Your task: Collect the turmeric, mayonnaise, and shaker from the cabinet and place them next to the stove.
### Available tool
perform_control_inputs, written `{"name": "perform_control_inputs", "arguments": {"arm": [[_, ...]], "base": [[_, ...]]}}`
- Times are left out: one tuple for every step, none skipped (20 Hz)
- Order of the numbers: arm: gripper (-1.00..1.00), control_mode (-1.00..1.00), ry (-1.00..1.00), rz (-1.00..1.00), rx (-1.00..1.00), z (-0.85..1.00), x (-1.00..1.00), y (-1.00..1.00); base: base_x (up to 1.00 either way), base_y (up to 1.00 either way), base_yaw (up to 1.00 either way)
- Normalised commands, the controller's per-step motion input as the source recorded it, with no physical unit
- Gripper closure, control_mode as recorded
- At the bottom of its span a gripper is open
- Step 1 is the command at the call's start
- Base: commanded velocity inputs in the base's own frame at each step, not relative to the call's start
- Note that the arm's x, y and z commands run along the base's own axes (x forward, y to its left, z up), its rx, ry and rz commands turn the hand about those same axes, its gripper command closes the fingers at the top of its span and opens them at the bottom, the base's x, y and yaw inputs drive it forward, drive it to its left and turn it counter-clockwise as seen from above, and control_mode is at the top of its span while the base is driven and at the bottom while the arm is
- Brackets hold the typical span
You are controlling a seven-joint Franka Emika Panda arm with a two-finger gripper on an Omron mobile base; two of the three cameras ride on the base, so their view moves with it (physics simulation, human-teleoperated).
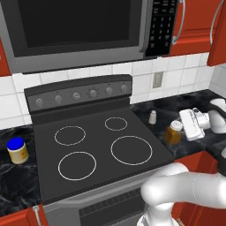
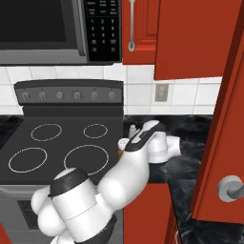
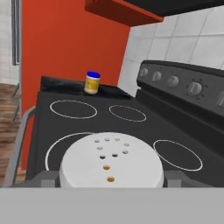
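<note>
Although the mayonnaise (image 1: 17, 150) is set on the surface (image 1: 13, 181) left of the stove (image 1: 97, 145) and the shaker (image 1: 152, 117) on its right, the turmeric (image 1: 174, 132) beside it is bracketed by the gripper (image 1: 187, 126), jaws parted, release unconfirmed

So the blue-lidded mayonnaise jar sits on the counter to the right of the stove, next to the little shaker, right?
Not quite. The mayonnaise jar stands on the counter left of the stove, alone. The left base view shows it there, while the shaker stands on the counter to the stove's right, near the turmeric jar.
</note>
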Motion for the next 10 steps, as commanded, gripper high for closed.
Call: {"name": "perform_control_inputs", "arguments": {"arm": [[1.00,-1.00,0.00,0.06,0.00,-0.24,0.38,-0.01],[1.00,-1.00,0.00,0.05,0.00,-0.25,0.39,0.00],[1.00,-1.00,0.00,0.05,0.00,-0.24,0.39,-0.01],[1.00,-1.00,0.00,0.05,0.00,-0.25,0.36,-0.05],[1.00,-1.00,0.00,0.05,0.00,-0.24,0.32,-0.16],[1.00,-1.00,0.00,0.05,0.00,-0.25,0.29,-0.20],[1.00,-1.00,0.00,0.05,0.00,-0.25,0.26,-0.21],[1.00,-1.00,0.02,0.04,0.00,-0.27,0.28,-0.16],[1.00,-1.00,0.02,0.03,0.00,-0.28,0.26,-0.14],[1.00,-1.00,0.02,0.03,0.00,-0.31,0.22,-0.20]], "base": [[0.00,0.00,0.00],[0.00,0.00,0.00],[0.00,0.00,0.00],[0.00,0.00,0.00],[0.00,0.00,0.00],[0.00,0.00,0.00],[0.00,0.00,0.00],[0.00,0.00,0.00],[0.00,0.00,0.00],[0.00,0.00,0.00]]}}
